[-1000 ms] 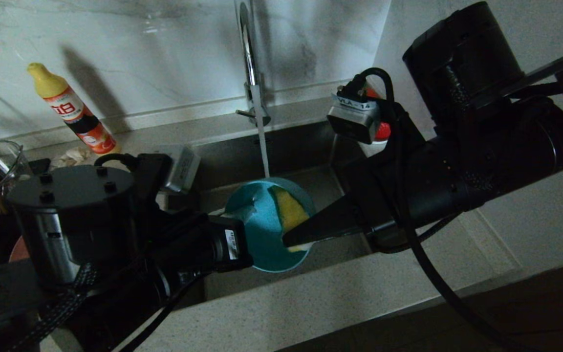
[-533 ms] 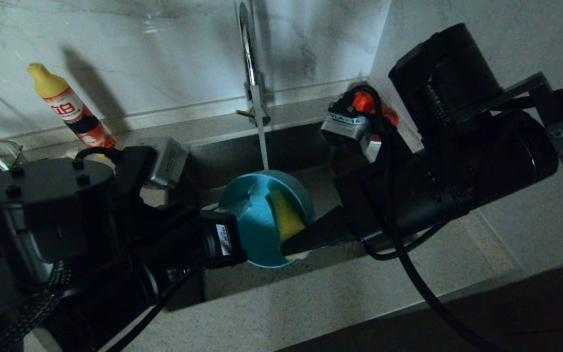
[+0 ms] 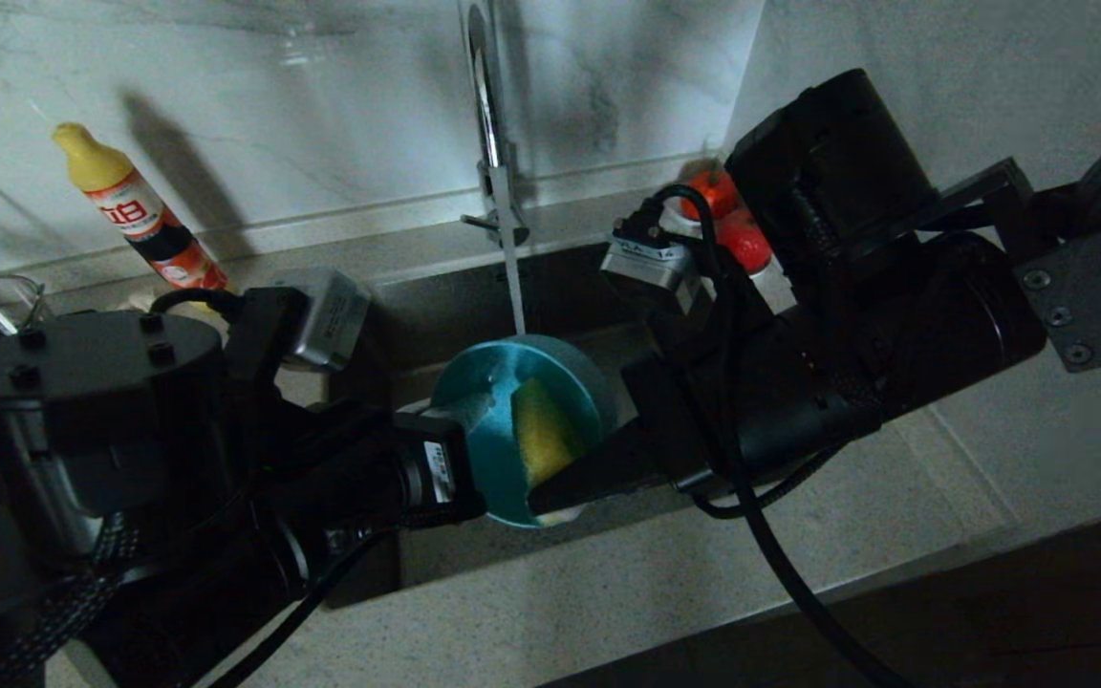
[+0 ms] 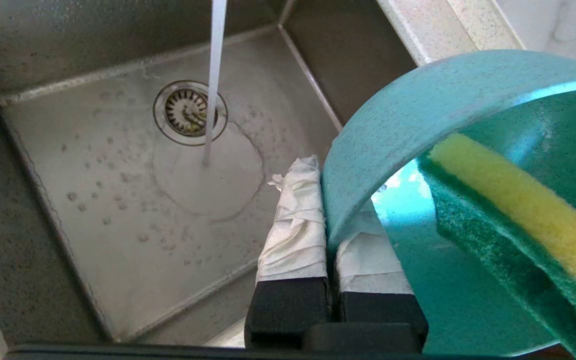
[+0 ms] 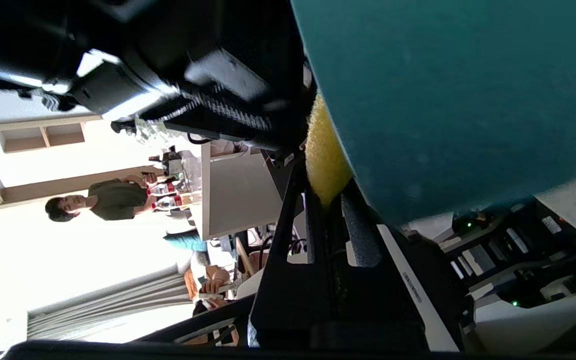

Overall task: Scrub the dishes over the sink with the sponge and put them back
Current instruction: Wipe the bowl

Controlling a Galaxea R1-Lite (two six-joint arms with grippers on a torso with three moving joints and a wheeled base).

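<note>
Left hand (image 4: 325,240): we pinch the teal bowl (image 3: 488,420) by its rim, tilted over the sink (image 4: 133,210).
Right hand (image 3: 541,497): clamped on the sponge (image 3: 539,435), pressing it inside the bowl for scrubbing.

the left arm hides the glass pot (image 3: 6,291), and the right arm partly covers red-lidded white containers.

A kitchen: steel sink (image 4: 118,210) under a running chrome tap (image 3: 493,143), stone countertop (image 3: 627,583), dish-soap bottle (image 3: 140,220).
</note>
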